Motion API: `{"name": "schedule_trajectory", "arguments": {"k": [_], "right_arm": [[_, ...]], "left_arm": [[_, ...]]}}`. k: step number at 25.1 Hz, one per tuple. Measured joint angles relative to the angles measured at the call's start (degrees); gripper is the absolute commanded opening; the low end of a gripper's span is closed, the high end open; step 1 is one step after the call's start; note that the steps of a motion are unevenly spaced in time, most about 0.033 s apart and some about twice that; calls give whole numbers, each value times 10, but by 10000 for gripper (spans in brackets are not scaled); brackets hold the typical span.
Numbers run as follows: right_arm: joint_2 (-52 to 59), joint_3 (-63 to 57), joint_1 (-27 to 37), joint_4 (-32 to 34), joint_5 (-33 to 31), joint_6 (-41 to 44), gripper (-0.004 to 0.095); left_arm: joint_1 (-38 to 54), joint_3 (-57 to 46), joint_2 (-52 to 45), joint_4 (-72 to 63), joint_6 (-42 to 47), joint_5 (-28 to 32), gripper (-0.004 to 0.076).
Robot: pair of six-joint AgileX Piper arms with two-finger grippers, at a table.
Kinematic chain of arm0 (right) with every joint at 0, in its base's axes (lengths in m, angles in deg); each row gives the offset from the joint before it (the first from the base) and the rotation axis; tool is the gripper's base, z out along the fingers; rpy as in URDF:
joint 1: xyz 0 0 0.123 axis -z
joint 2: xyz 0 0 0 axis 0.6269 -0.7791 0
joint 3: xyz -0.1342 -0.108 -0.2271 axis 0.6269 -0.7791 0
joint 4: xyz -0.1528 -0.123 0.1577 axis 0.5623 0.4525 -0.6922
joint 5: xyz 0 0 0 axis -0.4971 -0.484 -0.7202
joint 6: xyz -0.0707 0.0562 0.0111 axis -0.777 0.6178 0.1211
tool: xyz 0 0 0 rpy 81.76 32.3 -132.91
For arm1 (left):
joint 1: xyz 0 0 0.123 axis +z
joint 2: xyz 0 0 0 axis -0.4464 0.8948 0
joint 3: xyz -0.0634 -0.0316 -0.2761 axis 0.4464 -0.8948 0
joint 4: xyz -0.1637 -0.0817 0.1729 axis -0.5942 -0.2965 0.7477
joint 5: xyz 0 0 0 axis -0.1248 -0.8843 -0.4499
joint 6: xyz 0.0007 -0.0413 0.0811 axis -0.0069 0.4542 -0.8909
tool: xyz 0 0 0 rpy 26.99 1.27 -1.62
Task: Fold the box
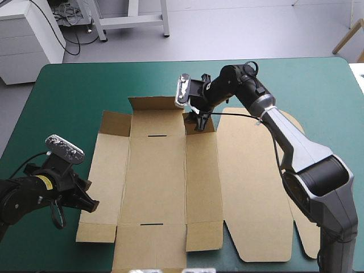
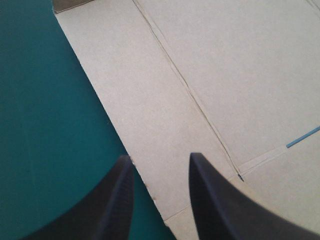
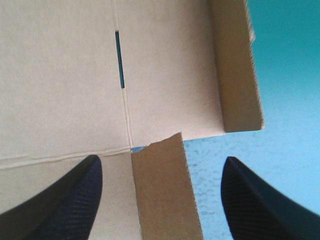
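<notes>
1. As the flat brown cardboard box [image 1: 153, 187] lies on the teal-green cover [image 1: 74, 85], we see the left gripper [image 2: 160, 156] slightly open, empty, over its left edge.
2. The right gripper [image 3: 161, 159] stands wide open above its raised far flap [image 3: 162, 195].

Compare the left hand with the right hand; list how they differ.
The left hand has its fingers narrowly apart; the right hand has them wide. The left hand is at the box's left edge, one finger over the teal-green cover; the right hand is at its far edge. A raised flap stands below the right hand's fingers; only flat board lies by the left hand's. Both are open.
</notes>
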Motion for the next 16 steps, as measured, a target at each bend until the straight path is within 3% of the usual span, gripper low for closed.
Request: {"name": "schedule_trajectory", "arguments": {"k": [5, 10, 14, 16], "right_arm": [[46, 38, 1, -2, -16, 69, 323], [97, 50, 30, -2, -34, 166, -21], [125, 50, 54, 15, -73, 183, -12], [149, 51, 71, 50, -97, 259, -12]], "left_arm": [[0, 0, 0, 1, 9, 0, 257], [0, 0, 0, 2, 10, 0, 257], [0, 0, 0, 2, 10, 0, 257], [0, 0, 0, 2, 10, 0, 257]]}}
